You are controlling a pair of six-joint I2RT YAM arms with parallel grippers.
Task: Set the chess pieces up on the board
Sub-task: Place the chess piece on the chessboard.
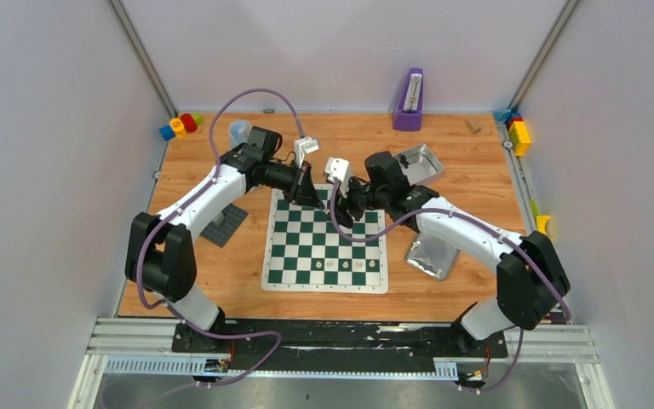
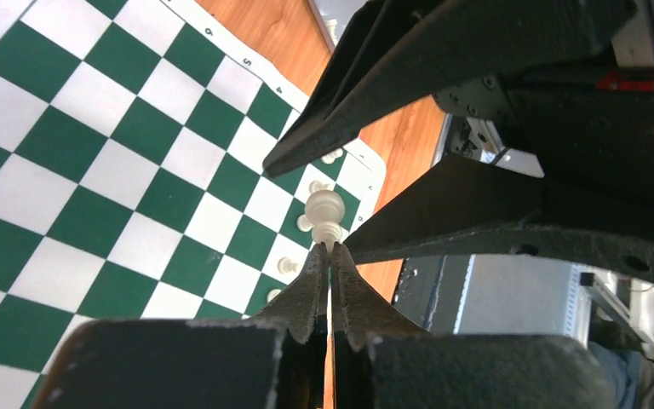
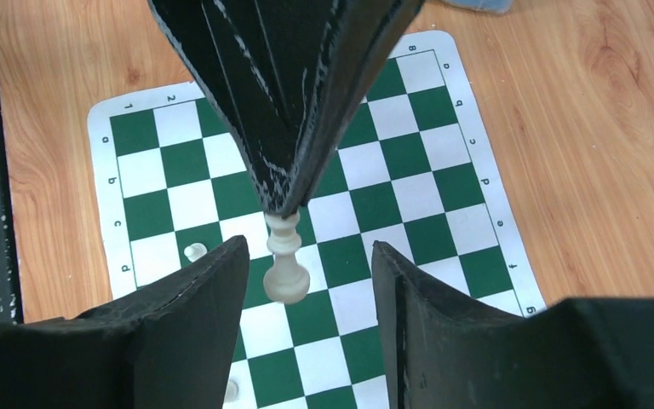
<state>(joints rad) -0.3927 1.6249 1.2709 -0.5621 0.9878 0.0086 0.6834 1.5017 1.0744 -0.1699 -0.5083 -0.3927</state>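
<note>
The green-and-white board [image 1: 269,256] lies flat in the middle of the wooden table. Both grippers meet above its far edge. My left gripper [image 2: 329,247] is shut on the top of a cream-white chess piece [image 2: 324,213], which hangs in the air base outward. In the right wrist view that piece [image 3: 286,264] sits between the spread fingers of my right gripper [image 3: 308,247], which is open and touches neither side of it. The left fingers [image 3: 289,111] come down from above. Other chess pieces [image 1: 345,265] stand along the board's near rows.
A dark grey plate [image 1: 224,224] lies left of the board, and a silver pouch [image 1: 433,254] lies to its right. A metal tray [image 1: 421,162] and a purple box [image 1: 409,100] sit at the back. Coloured blocks [image 1: 179,125] occupy the back-left corner and more blocks [image 1: 519,132] the back-right one.
</note>
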